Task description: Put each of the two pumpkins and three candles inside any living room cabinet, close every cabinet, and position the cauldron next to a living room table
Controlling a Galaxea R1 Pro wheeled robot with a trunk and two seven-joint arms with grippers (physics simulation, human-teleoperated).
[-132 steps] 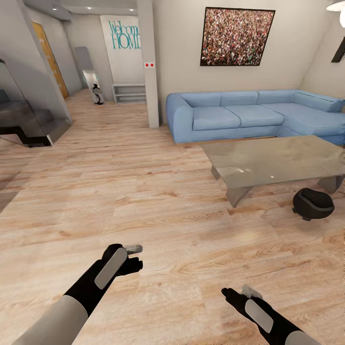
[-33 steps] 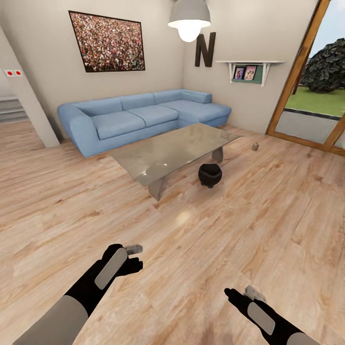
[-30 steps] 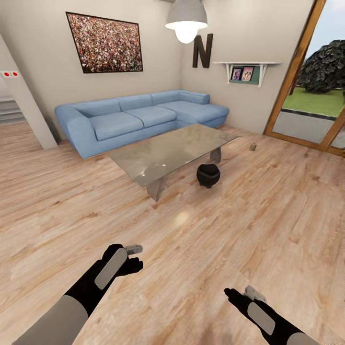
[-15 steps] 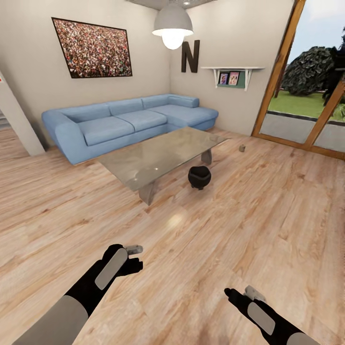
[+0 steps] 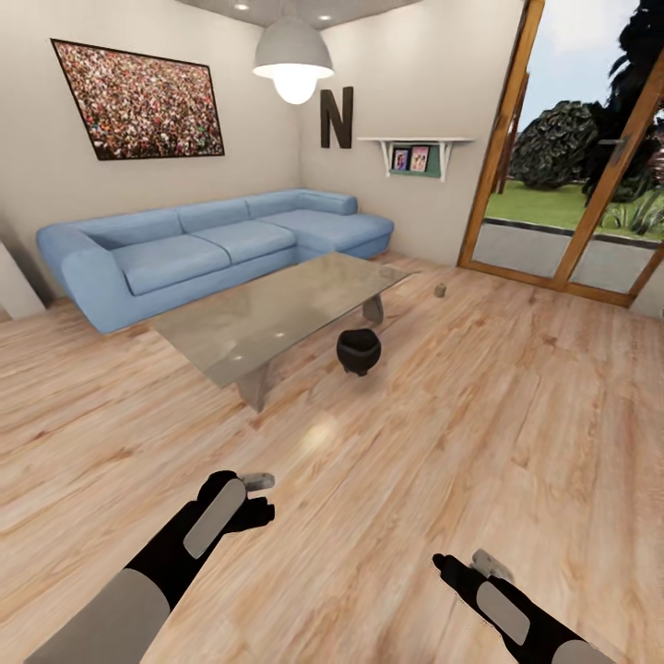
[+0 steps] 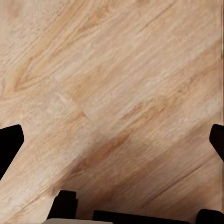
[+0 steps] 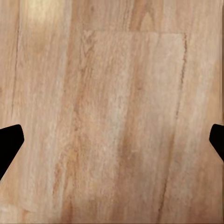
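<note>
The black cauldron (image 5: 358, 350) stands upright on the wood floor, close beside the glass coffee table (image 5: 242, 323). One small grey candle (image 5: 441, 290) sits on the floor farther back, near the glass door. The pumpkins and the cabinet are out of view. My left gripper (image 5: 260, 496) hangs low over bare floor, far in front of the cauldron, and in the left wrist view its fingertips (image 6: 10, 140) stand wide apart with nothing between them. My right gripper (image 5: 461, 561) is also open over bare planks, its fingertips (image 7: 9, 140) at the picture's edges.
A blue corner sofa (image 5: 212, 242) runs along the back wall behind the table. A wood-framed glass door (image 5: 553, 221) to the garden fills the right side. A pendant lamp (image 5: 293, 63) hangs over the table. Wide wood floor lies between me and the table.
The whole view has swung to the right: sofa, table and cauldron slid leftward in the picture and more of the glass door came in. Both arms hold the same pose.
</note>
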